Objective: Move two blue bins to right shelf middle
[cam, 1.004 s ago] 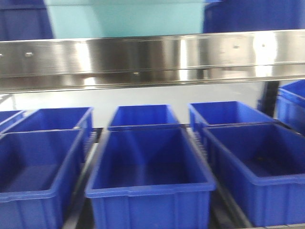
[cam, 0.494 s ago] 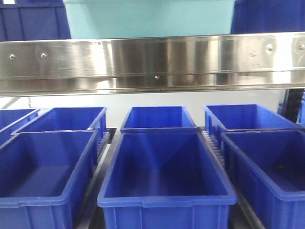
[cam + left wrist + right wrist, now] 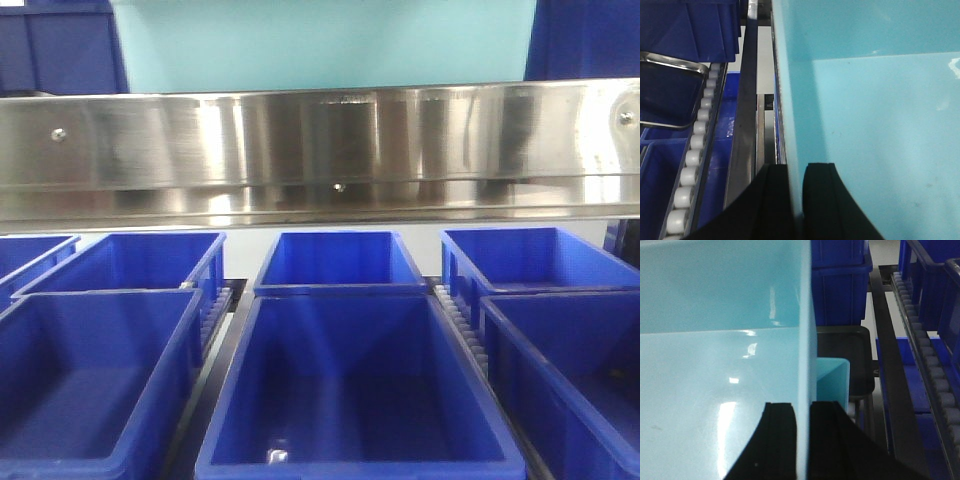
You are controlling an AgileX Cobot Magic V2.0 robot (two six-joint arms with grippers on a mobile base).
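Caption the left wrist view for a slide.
Left hand clamped on wall of pale blue bin; roller track, dark blue bins alongside.

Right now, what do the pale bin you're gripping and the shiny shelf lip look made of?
The pale blue bin looks like moulded plastic, smooth and glossy: soft light glints on thin, evenly coloured walls. The shelf lip looks like brushed stainless steel: streaked, mirror-like reflections over a fine grain.
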